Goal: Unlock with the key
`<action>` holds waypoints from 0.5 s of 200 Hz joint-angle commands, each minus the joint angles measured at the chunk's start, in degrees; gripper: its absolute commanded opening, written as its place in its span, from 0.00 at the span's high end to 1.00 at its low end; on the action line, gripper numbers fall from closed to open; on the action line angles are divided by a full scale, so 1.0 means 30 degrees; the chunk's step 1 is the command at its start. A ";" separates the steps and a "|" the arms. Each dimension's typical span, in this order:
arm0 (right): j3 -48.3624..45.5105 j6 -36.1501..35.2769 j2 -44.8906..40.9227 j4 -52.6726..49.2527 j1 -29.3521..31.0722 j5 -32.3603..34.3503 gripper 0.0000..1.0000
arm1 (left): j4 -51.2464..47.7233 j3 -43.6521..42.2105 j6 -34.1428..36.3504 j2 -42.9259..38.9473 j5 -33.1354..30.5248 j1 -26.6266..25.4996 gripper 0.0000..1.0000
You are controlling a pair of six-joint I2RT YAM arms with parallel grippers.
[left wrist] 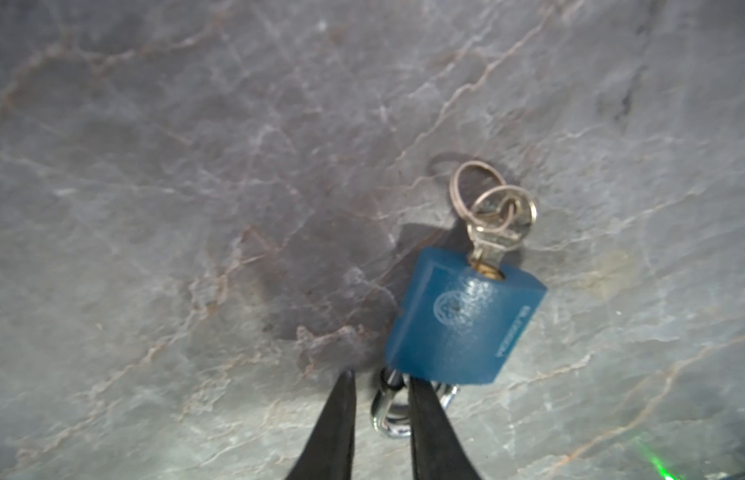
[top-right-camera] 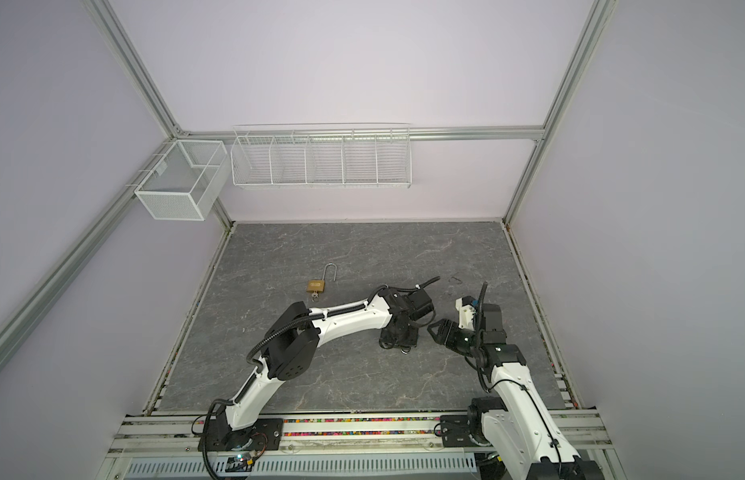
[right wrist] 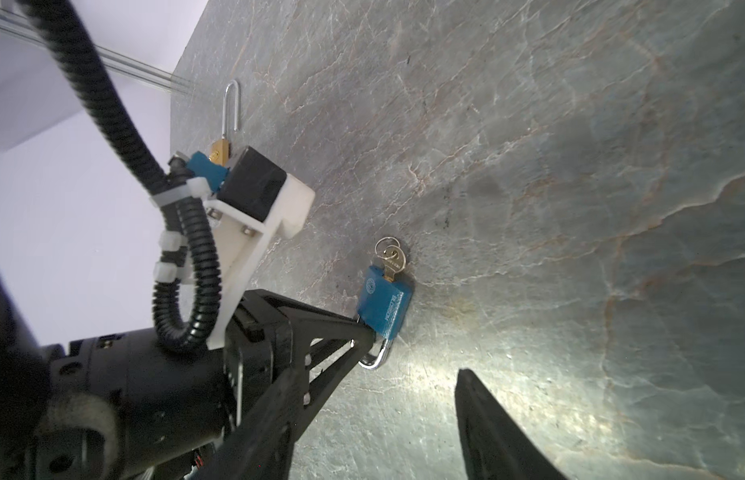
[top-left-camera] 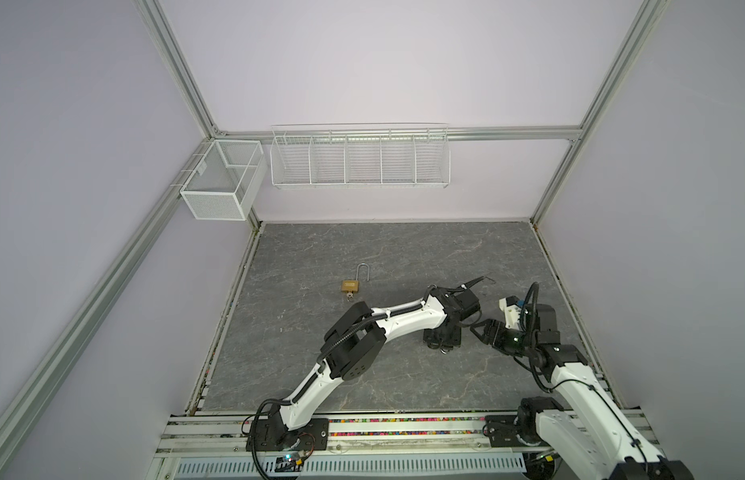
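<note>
Key [left wrist: 493, 237] is sitting inserted in the blue padlock [left wrist: 462, 320], lying right of centre on the table's [left wrist: 196, 166] near half; left gripper [left wrist: 381, 378] is straddling the shackle [left wrist: 389, 415], jaws narrow, whether clamped I cannot tell; right gripper [top-left-camera: 479, 333] is hanging open just right of it; turning the key is apparently remaining.

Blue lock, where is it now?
In the left wrist view the blue lock lies on the table, its loop between the left arm's jaws; the gold lock, out of that view, is farther back.

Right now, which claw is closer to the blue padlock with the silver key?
Left. The left claw straddles the metal shackle of the blue padlock; the right claw hangs beside it, apart.
</note>
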 commanded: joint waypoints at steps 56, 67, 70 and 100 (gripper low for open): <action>-0.0588 -0.0436 -0.0178 0.0701 -0.0899 -0.2055 0.38 | 0.2190 -0.3759 0.4028 -0.3351 -0.0249 0.0449 1.00; -0.0931 -0.0252 0.0095 0.1703 -0.0900 -0.3044 0.38 | 0.2358 -0.4716 0.4821 -0.4839 -0.1308 0.0630 1.00; -0.1069 -0.0128 0.0216 0.2162 -0.0900 -0.3425 0.38 | 0.2458 -0.5050 0.4991 -0.5265 -0.1562 0.0687 1.00; -0.2880 0.2118 0.1904 0.9262 -0.0828 -0.7119 0.40 | 0.5917 -0.9263 0.6133 -0.9135 -0.1335 0.1217 1.00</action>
